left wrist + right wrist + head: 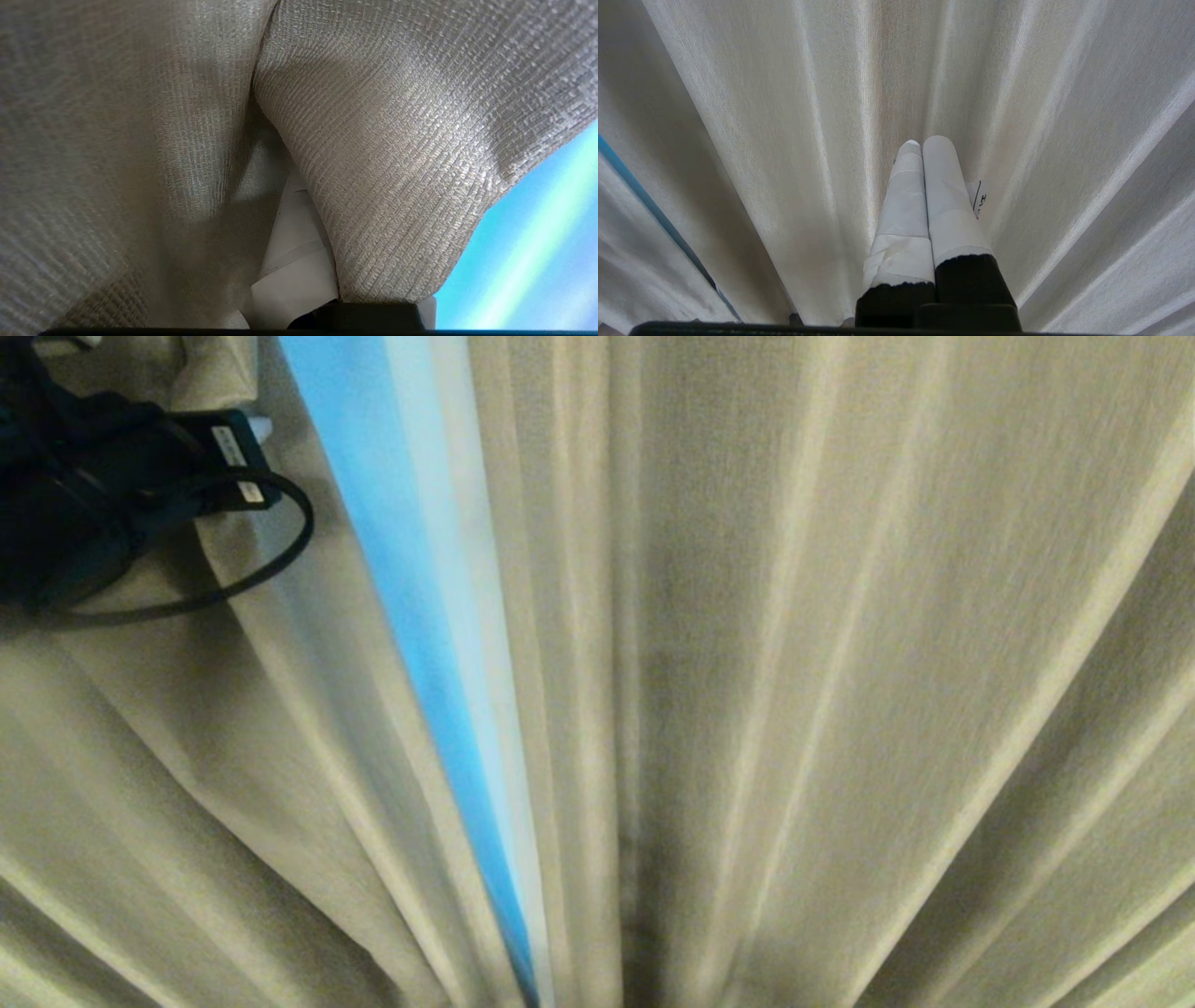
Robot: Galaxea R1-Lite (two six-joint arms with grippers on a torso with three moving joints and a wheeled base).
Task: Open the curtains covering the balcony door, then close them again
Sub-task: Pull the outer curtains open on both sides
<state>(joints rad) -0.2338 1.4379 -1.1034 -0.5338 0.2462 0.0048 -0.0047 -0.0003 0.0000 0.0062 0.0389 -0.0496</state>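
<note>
The cream pleated curtains fill the head view. A narrow gap between the left panel and the right one shows only a bright blue-white strip, and the balcony door itself is hidden. My left arm is at the upper left, against the left panel's edge. In the left wrist view my left gripper is shut on a fold of the curtain. That fold drapes over one finger, while the other white-taped finger shows. My right gripper is shut and empty, pointing at the pleats.
A black cable loops from my left wrist in front of the fabric. A small white label sticks out beside the right fingers. Fabric hangs close on all sides, and the blue gap shows off to one side in the right wrist view.
</note>
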